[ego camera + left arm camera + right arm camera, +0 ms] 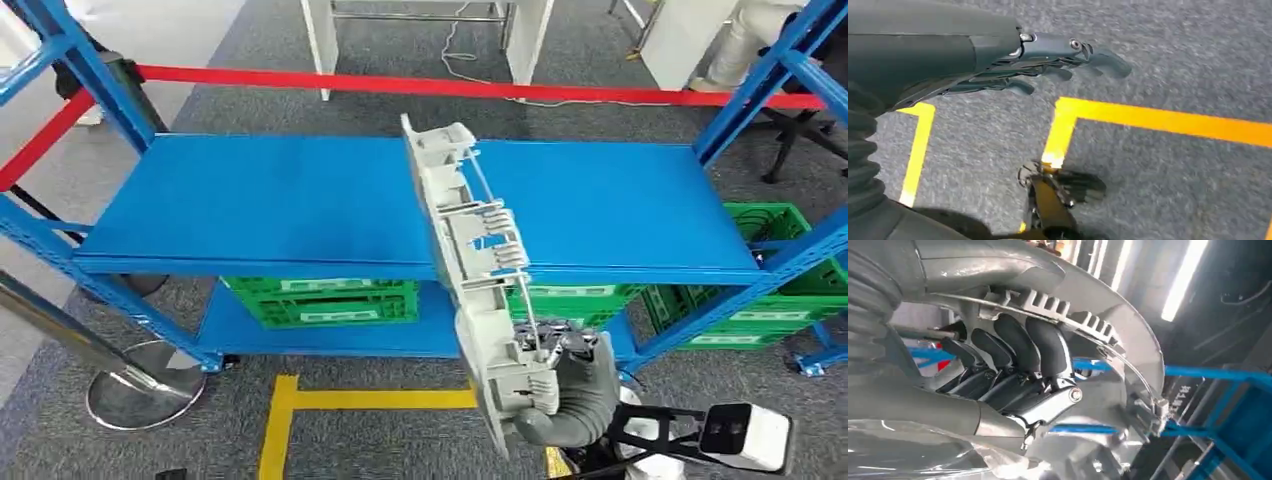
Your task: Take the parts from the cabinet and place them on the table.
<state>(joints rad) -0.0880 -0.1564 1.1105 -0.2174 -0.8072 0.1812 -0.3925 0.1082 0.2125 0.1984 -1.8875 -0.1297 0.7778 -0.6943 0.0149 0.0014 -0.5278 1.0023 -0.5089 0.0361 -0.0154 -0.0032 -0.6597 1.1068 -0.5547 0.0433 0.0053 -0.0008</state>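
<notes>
Grey carpet (pixel 400 430) covers the floor, marked with yellow tape lines (pixel 380 399). Ahead stands a blue steel rack (pixel 90 70). Its upper shelf (pixel 250 200) is a flat blue panel, bare to the left of the part. Green crates (pixel 320 300) sit on the lower shelf, and another green crate (pixel 780 225) stands to the right of the rack. A red barrier tape (pixel 400 84) runs across behind the rack, a chrome stanchion base (pixel 145 385) stands on the carpet at lower left, and a person's legs (pixel 750 40) show at upper right.

The rack uprights slant in at both sides; open carpet lies between me and the front edge of the shelf.

My right hand (pixel 570 390) grips the lower end of a long grey moulded part (pixel 470 240). The part stands on edge, tilted, and rises over the front edge of the upper shelf. In the right wrist view my dark fingers (pixel 1048 347) curl around a ribbed edge of the part; whether its far end touches the shelf I cannot tell.

My left hand (pixel 1048 65) hangs over the carpet, fingers extended and slightly apart, holding nothing.
</notes>
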